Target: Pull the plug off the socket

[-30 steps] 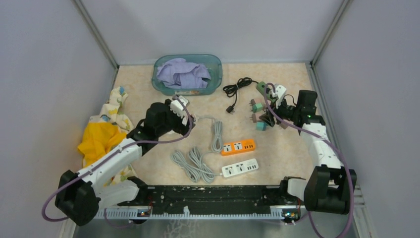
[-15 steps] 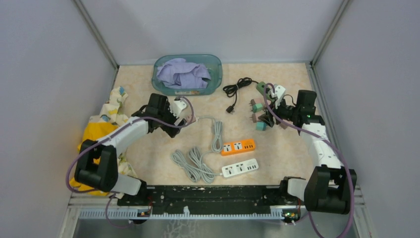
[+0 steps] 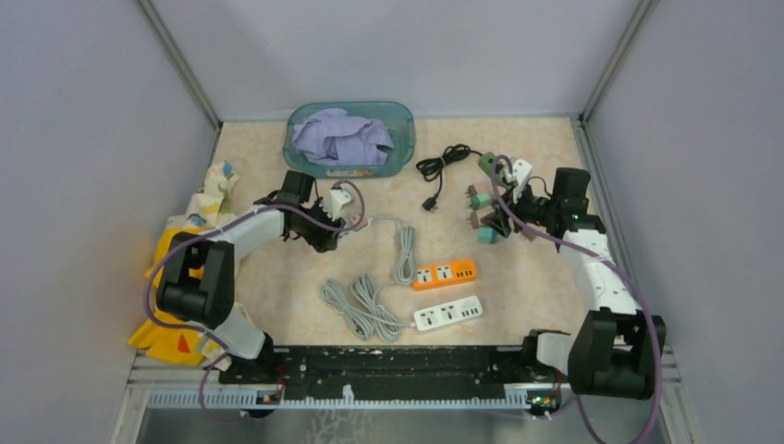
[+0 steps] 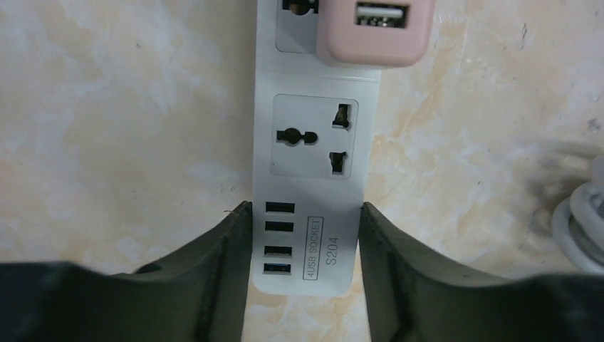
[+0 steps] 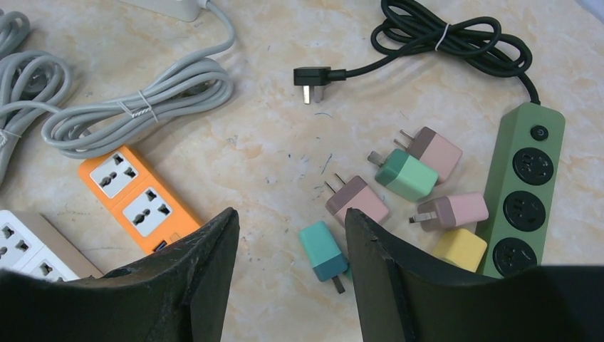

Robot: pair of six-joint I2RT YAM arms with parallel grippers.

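The left gripper (image 4: 305,211) clamps the USB end of a white strip (image 4: 313,142) on the left half of the desk, toward the far edge. Its fingers (image 4: 238,235) press against both long edges. The grip appears meant to pin the strip down so it cannot lift when the plug is drawn. The pink plug (image 4: 374,32) sits seated in the socket beyond the vacant one, well clear of the fingers. Toward the right edge, the right gripper (image 5: 290,217) hangs partly open and empty above loose plugs (image 5: 406,174) lying beside a green strip (image 5: 523,192). It would have to cross the desk to reach the plug; extraction has not begun.
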